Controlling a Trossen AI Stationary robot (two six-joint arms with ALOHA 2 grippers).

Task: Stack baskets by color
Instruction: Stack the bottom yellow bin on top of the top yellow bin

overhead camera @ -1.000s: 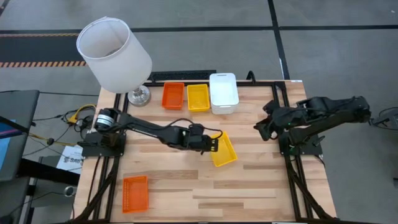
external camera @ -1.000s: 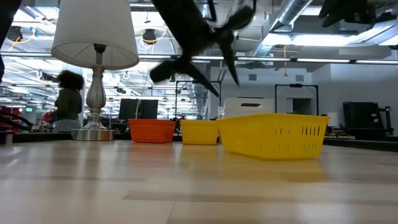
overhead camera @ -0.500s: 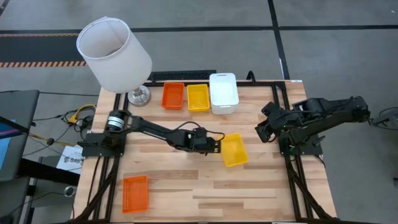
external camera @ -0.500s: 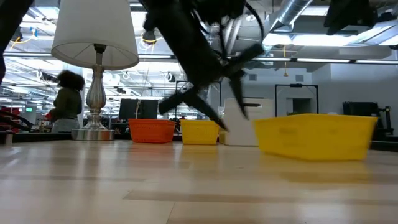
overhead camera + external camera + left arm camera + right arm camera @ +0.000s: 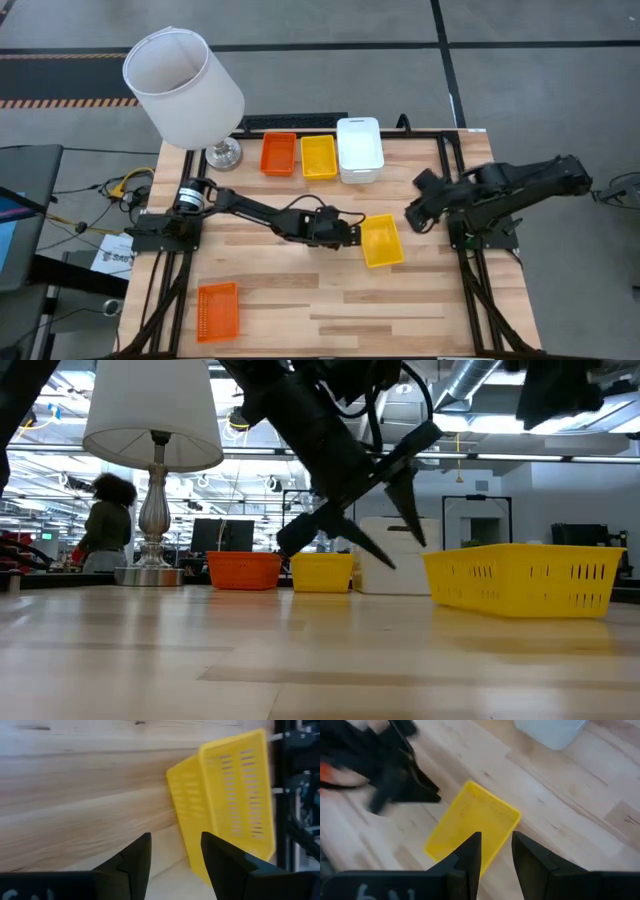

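A loose yellow basket rests flat on its bottom right of the table's middle. My left gripper is open. It slants down from the table's left, its fingertips close by the basket's left long wall, with nothing between them. My right gripper hangs high over the table's right side. Its fingers are a little apart and empty, and it looks down on the same yellow basket. At the far edge stand an orange basket, a second yellow basket and a white basket. My left gripper stands with open fingers at the yellow basket's left long wall, slanting down from the table's left. I cannot tell whether a fingertip touches that wall. The basket sits on the table on its bottom.
Another orange basket lies at the near left corner. A lamp with a big white shade stands on its metal base at the far left. Bare wood lies between the loose yellow basket and the far row. A person shows in the room beyond.
My left gripper has sunk and gone toward the table's right edge, still open. The yellow basket has slid along the table to the right, turned a little, and now lies still. My right gripper has come down a little.
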